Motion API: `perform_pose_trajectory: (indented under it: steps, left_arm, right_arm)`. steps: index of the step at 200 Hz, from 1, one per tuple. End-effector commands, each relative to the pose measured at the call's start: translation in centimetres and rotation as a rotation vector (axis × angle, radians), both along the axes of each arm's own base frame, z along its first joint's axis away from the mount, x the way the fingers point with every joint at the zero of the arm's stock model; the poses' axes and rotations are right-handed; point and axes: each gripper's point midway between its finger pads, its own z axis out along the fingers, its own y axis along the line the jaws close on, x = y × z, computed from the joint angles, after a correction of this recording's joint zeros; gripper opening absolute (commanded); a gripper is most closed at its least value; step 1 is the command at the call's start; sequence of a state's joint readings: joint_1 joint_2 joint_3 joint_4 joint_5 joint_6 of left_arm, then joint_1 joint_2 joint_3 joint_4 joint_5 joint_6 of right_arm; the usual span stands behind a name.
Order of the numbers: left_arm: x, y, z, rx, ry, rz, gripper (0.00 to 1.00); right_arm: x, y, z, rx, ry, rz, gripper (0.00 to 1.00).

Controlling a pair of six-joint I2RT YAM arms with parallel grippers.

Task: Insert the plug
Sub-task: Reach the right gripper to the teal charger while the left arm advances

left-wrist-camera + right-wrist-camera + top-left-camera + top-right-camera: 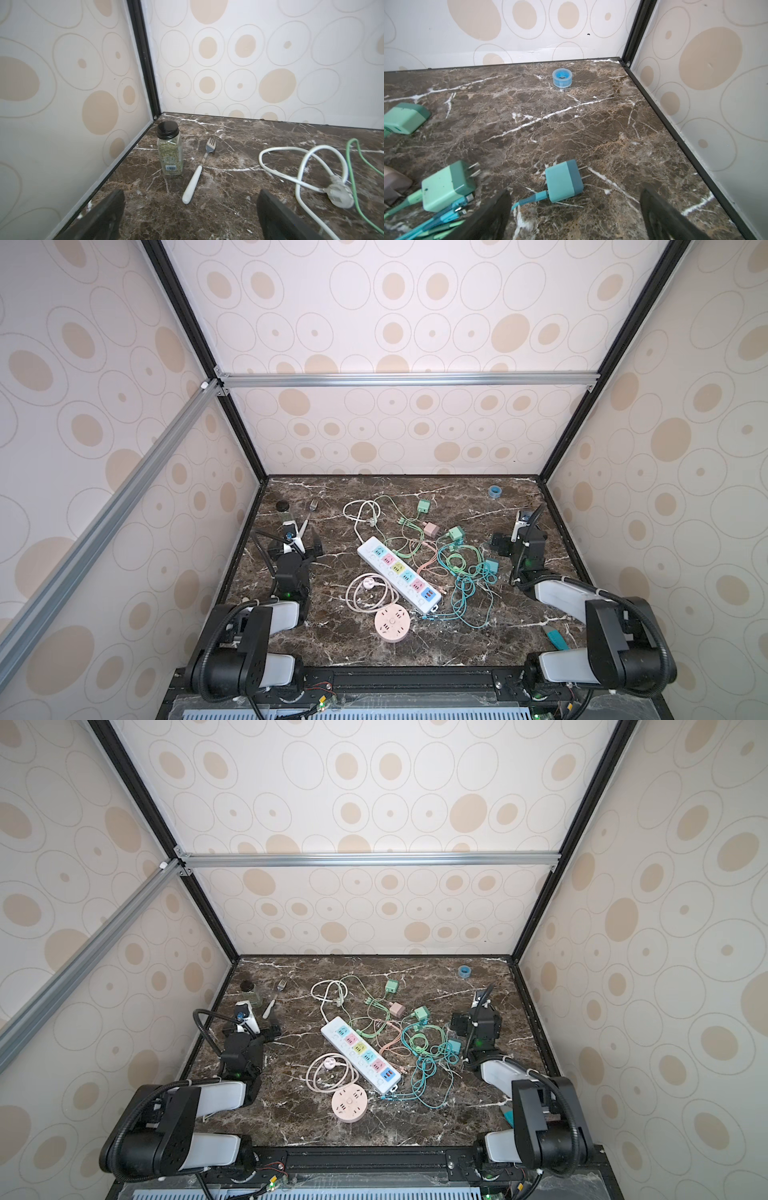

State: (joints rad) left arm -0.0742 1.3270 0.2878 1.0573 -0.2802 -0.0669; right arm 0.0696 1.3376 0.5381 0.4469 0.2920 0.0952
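Teal plug [563,180] prongs clear only at right wrist; left gripper [190,197], right gripper [577,193] agape.

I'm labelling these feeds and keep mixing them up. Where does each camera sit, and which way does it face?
Both top views: high over the front edge, looking down toward the back wall at the power strip and loose cables; left arm and right arm show.
Left wrist: on the left arm, facing the back-left corner, spice jar, fork; open left claw.
Right wrist: on the right arm, facing the back-right corner, tape roll, teal charger; open right claw.
Shared: fork and tape roll also appear in both top views.
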Motion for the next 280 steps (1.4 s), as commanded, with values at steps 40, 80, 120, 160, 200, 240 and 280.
perform_pose_trajectory:
  steps: [40,80,120,160,200,240,280]
  left_arm:
    - [-0.2,-2.6,1.8,-0.104,0.082,-0.019,0.99]
    - [-0.8,-7.1,3.0,-0.125,0.135,-0.144,0.99]
    - [-1.5,-13.5,3.0,-0.138,0.236,-0.404,0.99]
    - [-3.6,-15.4,3.4,-0.183,0.278,-0.495,0.99]
    - [-5.4,-16.0,5.1,-0.236,0.249,-0.548,0.99]
    - [-6.5,-16.0,5.4,-0.256,0.258,-0.568,0.99]
    - [-6.9,-16.0,5.5,-0.267,0.251,-0.577,0.99]
  right_arm:
    - [-6.8,-0.4,-1.3,0.113,0.259,-0.084,0.95]
    - [-9.9,0.7,-1.4,0.198,0.335,-0.058,0.91]
    - [-10.8,2.5,-2.9,0.283,0.408,0.003,0.85]
    - [-11.0,2.9,-4.3,0.314,0.481,-0.009,0.74]
    - [-10.6,3.5,-5.4,0.320,0.541,0.018,0.71]
    - [-9.9,3.6,-6.0,0.321,0.574,0.022,0.70]
    - [-8.8,3.6,-6.7,0.315,0.597,0.016,0.69]
